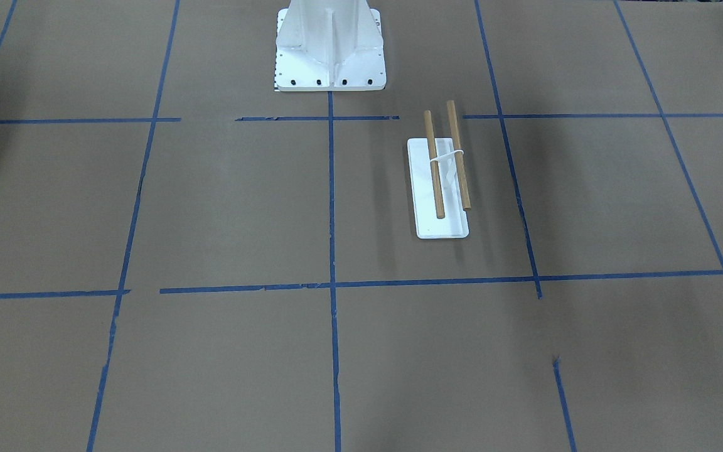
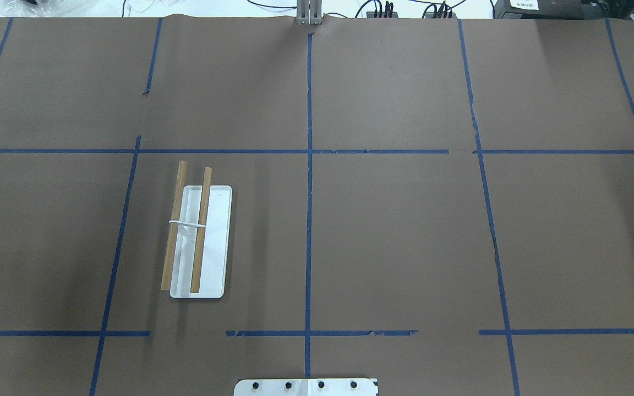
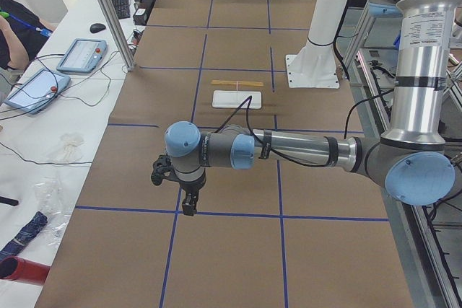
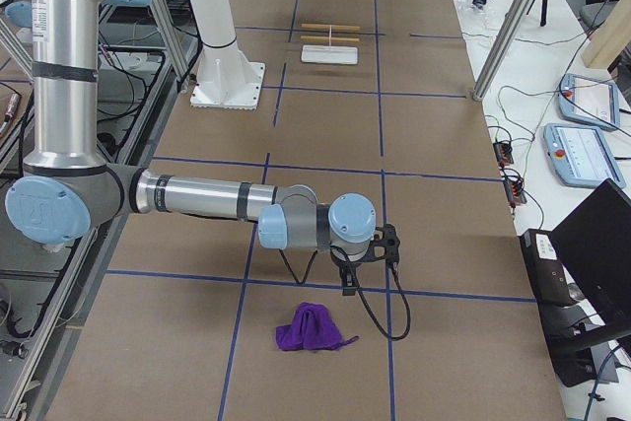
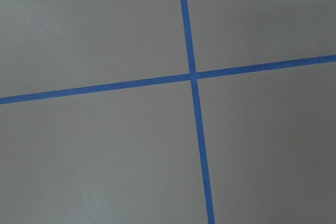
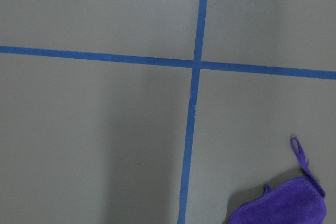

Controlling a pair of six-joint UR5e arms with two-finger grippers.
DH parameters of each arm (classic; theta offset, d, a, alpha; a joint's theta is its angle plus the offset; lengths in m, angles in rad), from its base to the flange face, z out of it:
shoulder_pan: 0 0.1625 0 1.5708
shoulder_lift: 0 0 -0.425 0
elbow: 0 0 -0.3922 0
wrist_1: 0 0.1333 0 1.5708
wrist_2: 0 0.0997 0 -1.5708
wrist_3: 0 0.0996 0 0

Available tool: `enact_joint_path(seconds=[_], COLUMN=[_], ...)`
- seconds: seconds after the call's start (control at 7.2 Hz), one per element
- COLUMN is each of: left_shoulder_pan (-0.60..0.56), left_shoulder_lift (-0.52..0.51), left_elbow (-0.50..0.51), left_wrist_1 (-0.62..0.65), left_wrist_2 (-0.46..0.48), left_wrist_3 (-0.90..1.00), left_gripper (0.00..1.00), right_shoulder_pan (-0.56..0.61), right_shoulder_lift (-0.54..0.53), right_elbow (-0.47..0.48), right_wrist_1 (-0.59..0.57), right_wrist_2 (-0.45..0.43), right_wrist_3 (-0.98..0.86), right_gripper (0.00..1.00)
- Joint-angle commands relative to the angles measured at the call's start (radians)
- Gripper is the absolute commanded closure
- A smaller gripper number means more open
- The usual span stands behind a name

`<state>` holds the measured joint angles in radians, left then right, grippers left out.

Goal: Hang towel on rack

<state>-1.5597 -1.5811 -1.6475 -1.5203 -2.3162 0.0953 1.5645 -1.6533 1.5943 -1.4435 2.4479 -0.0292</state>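
Brown paper, gridded with blue tape, covers the worktop (image 2: pixel 405 247). The white bolted pedestal (image 1: pixel 330 44) at the robot's edge serves as reference.

- Left arm (image 3: pixel 289 151): stretched out level, well off to the pedestal's left. The left gripper (image 3: pixel 189 207) points down over a tape crossing. Jaws: open.
- Right arm (image 4: pixel 197 197): mirrored, well off to the pedestal's right. The right gripper (image 4: pixel 347 283) also points down. Jaws: open.
- Rack (image 2: pixel 198 242): near the pedestal, forward and a little left. Its two rods sit raised over the base on a thin bracket, presumably so cloth can drape.
- Towel (image 4: pixel 311 327): purple, bunched in a heap, lying farther from the pedestal than the right gripper.

Judgement: hanging is not yet begun. The right arm looks placed for the pickup.
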Motion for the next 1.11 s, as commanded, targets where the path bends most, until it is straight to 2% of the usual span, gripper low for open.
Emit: enact_joint_path(seconds=[0.0, 0.28, 0.42, 0.56, 0.69, 0.83, 0.97], left_shoulder_pan=[0.000, 0.000, 0.000, 0.000, 0.000, 0.000, 0.000], left_shoulder_lift=[0.000, -0.003, -0.004, -0.004, -0.005, -0.007, -0.007], left_elbow=[-0.005, -0.028, -0.031, -0.034, -0.035, -0.037, -0.040], left_wrist_1=[0.000, 0.000, 0.002, 0.000, 0.000, 0.000, 0.000], left_wrist_2=[-0.002, 0.000, 0.000, -0.002, -0.002, -0.002, -0.002], left_wrist_3=[0.000, -0.003, -0.003, -0.003, -0.003, -0.003, -0.003], left_gripper=[0.00, 0.00, 0.00, 0.00, 0.00, 0.00, 0.00], right_shoulder_pan=[0.000, 0.002, 0.003, -0.006, -0.006, -0.006, -0.006], right_shoulder_lift=[0.000, 0.012, 0.020, 0.020, -0.011, -0.043, -0.045], right_elbow=[0.000, 0.067, 0.070, -0.012, -0.058, -0.153, -0.289], right_wrist_1=[0.000, 0.002, -0.002, 0.003, 0.084, 0.257, 0.419], right_wrist_2=[0.000, -0.003, -0.004, -0.010, -0.021, -0.032, -0.032], right_wrist_3=[0.000, -0.001, -0.005, -0.011, -0.017, -0.014, -0.009], right_gripper=[0.00, 0.00, 0.00, 0.00, 0.00, 0.00, 0.00])
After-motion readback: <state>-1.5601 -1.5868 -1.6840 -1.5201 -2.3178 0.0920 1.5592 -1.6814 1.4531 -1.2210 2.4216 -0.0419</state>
